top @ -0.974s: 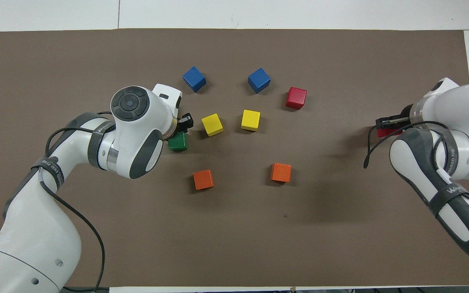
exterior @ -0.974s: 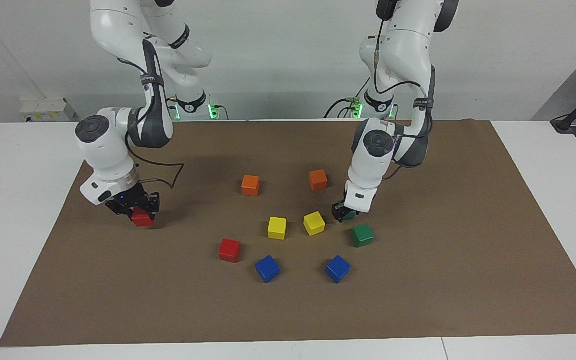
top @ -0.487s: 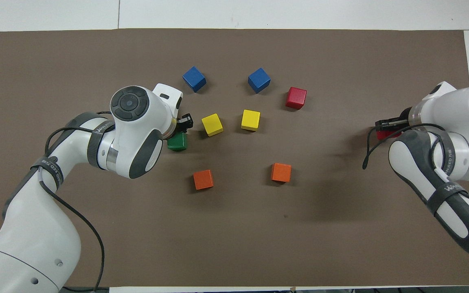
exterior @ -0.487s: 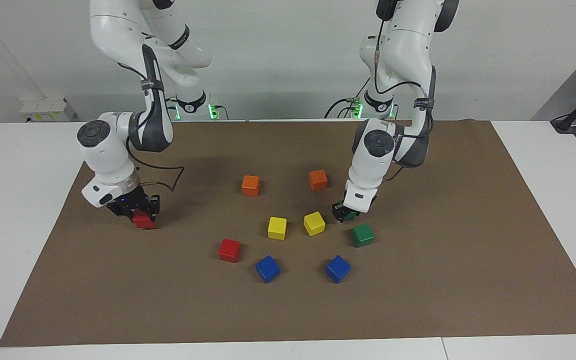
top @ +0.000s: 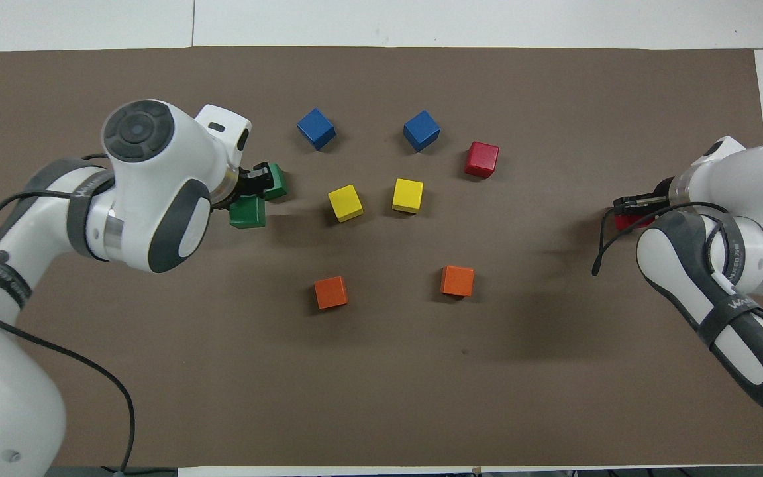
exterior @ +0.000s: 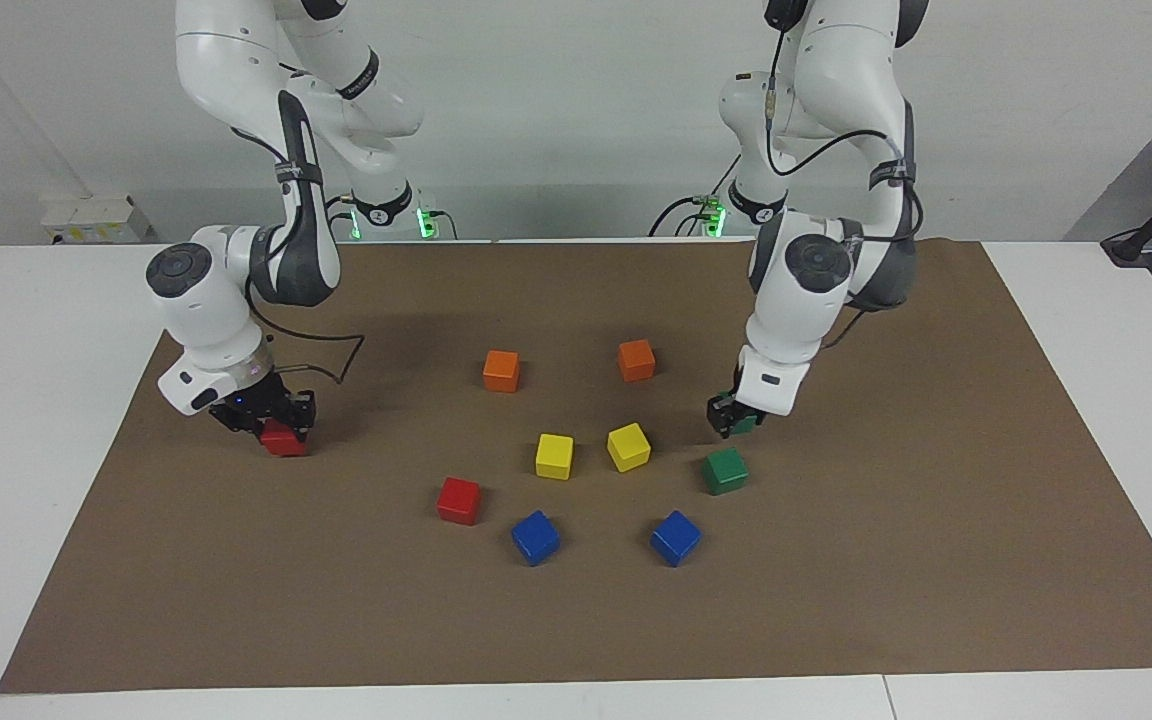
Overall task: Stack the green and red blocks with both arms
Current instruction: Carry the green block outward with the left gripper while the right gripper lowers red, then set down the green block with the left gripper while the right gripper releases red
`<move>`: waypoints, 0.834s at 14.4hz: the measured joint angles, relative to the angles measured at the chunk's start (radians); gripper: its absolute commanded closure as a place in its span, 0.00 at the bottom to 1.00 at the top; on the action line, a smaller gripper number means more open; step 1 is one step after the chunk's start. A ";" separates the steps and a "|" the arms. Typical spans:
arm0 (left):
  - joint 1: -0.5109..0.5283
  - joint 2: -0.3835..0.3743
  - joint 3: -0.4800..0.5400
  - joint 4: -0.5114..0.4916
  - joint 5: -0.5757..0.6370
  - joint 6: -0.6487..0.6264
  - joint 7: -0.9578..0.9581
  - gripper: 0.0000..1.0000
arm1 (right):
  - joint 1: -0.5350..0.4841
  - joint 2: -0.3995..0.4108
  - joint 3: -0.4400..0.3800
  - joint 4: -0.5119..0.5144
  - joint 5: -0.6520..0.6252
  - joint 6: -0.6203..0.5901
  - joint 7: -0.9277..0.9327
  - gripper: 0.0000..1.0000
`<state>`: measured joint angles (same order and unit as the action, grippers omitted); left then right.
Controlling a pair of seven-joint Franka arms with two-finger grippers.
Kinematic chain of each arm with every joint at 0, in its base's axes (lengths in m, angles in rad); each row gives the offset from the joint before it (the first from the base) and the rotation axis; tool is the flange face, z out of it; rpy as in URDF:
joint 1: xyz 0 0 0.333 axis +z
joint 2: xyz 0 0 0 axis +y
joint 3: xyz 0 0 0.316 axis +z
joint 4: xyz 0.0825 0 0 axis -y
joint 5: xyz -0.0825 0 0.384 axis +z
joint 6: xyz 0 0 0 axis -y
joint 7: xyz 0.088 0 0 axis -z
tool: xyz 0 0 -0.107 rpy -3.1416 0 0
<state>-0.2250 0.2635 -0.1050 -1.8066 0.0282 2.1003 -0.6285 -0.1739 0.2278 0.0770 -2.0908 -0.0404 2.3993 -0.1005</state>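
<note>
Left gripper (exterior: 733, 418) clamps dark green matte cube (top: 247, 212) above brown mat (exterior: 576, 620). Right gripper (exterior: 271, 425) clamps bright red matte cube (exterior: 283, 439).

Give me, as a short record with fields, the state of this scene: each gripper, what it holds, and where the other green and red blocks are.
left gripper: raised over the brown mat, shut on held green block
right gripper: low at the right arm's end, shut on held red block
free green block: on the mat, almost under the left gripper
free red block: on the mat, beside a blue cube
stacks: none yet
</note>
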 measured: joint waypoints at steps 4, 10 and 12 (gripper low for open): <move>0.123 -0.087 0.003 0.000 0.000 -0.100 0.188 1.00 | 0.000 0.008 0.002 -0.001 0.001 0.006 0.000 1.00; 0.343 -0.105 0.007 -0.024 0.000 -0.129 0.530 1.00 | 0.000 0.018 0.002 -0.002 0.003 0.020 0.000 0.00; 0.410 -0.107 0.007 -0.047 -0.001 -0.095 0.618 1.00 | 0.000 0.018 0.002 -0.002 0.007 0.020 0.000 0.00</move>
<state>0.1847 0.1562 -0.0977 -1.8534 0.0276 2.0054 -0.0107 -0.1739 0.2461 0.0792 -2.0925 -0.0337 2.4194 -0.1003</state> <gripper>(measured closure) 0.427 0.207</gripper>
